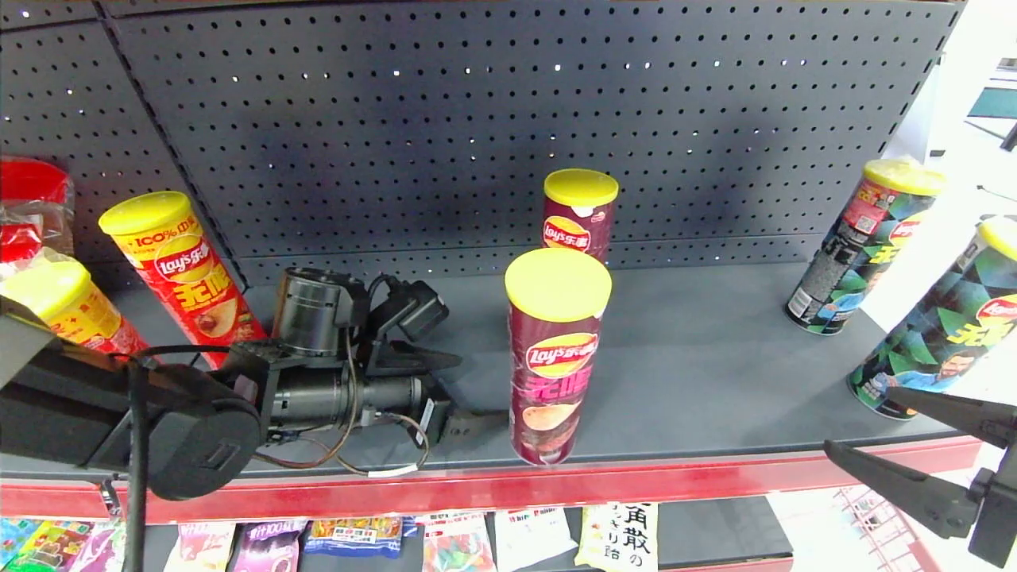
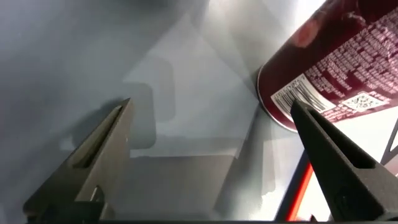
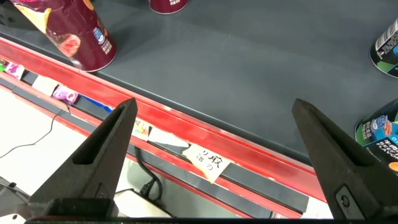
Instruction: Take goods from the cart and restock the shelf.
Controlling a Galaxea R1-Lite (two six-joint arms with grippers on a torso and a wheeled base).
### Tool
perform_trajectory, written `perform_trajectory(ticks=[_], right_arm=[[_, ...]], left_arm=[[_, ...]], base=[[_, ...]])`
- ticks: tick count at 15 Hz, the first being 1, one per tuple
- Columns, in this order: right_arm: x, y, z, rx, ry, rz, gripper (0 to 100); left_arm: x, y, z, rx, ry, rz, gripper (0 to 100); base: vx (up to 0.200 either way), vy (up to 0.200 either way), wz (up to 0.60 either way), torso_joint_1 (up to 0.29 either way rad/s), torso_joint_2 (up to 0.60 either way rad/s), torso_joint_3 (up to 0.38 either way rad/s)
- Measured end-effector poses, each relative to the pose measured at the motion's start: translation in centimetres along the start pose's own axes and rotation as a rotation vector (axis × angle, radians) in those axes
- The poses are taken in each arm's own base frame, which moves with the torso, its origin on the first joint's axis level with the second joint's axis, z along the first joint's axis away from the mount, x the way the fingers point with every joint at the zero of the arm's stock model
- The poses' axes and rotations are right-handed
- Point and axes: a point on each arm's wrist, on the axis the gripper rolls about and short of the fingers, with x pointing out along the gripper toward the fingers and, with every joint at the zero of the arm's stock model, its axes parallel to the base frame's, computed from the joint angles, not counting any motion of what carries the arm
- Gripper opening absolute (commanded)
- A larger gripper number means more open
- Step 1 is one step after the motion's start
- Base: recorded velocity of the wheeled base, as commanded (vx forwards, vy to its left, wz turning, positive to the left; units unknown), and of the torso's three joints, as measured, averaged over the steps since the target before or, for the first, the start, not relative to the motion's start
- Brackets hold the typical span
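Can of crisps [image 1: 556, 357] upright, just beside spread left pincer [image 2: 211, 104]

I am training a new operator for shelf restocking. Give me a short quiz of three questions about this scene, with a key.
1. True or false: the left gripper is shut on the front maroon chip can.
2. How many maroon chip cans stand on the shelf? A one, B two, C four.
3. Fill in: the right gripper is ____ (open or shut).
Key: 1 false, it is open beside the can; 2 B; 3 open.
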Motion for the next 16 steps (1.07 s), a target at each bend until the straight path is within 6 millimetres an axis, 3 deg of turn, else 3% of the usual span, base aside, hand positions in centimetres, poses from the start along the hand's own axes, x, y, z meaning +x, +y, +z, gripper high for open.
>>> perform_trajectory(ticks=[10,16], right_arm=[[0.0,0.0,0.0,0.0,0.0,0.0,100],[-0.1,0.0,0.0,0.0,-0.002,0.0,100]], left_arm=[[0.4,0.0,-0.1,0.0,0.007,0.007,100],[-0.2,-1.1,-0.2,0.011,0.008,-0.013,100]], base=[[0.0,0.0,0.0,0.0,0.0,0.0],[0.0,0.0,0.0,0.0,0.0,0.0]])
